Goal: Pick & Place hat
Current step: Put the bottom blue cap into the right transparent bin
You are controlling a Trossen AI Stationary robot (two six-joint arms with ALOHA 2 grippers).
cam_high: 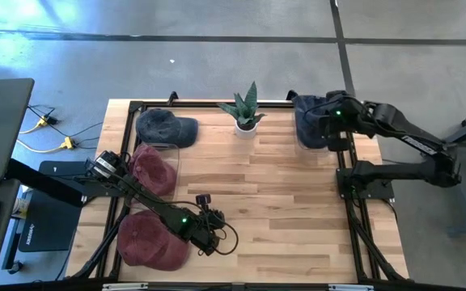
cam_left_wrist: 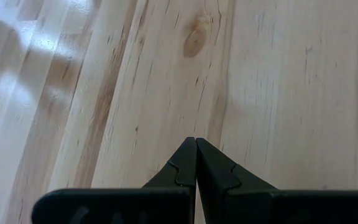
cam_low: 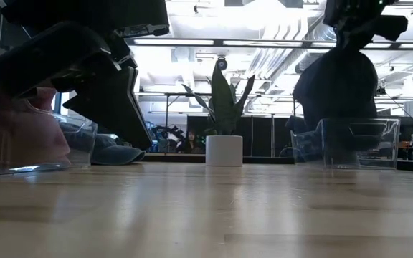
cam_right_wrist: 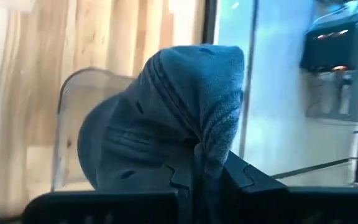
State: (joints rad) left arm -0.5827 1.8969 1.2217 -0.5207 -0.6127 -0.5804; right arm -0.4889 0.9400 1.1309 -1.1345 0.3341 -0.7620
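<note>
A dark blue hat [cam_right_wrist: 166, 112] hangs from my right gripper [cam_right_wrist: 207, 168] at the table's far right corner, over a clear plastic bin [cam_low: 357, 143]. In the low view the blue hat [cam_low: 335, 86] reaches down between the bin's walls. My left gripper [cam_left_wrist: 196, 142] is shut on nothing and hovers over bare wood near the table's near edge. It is just right of a maroon hat [cam_high: 148, 238] that lies on the table. A second maroon hat [cam_high: 154, 170] sits in a clear bin on the left. Another blue hat [cam_high: 167, 127] lies at the far left. My right gripper pinches a bunched fold of the blue hat's cloth [cam_right_wrist: 211, 140] between its two fingers, coming from above and pointing down. The hat hangs below the fingers with its crown drooping into the clear bin. Whether it touches the bin's floor does not show.
A potted plant [cam_high: 245, 113] in a white pot stands at the middle of the far edge. A dark frame rail [cam_high: 346, 174] runs along the table's right side. Bare wood [cam_high: 281, 202] spreads across the middle and near right of the table.
</note>
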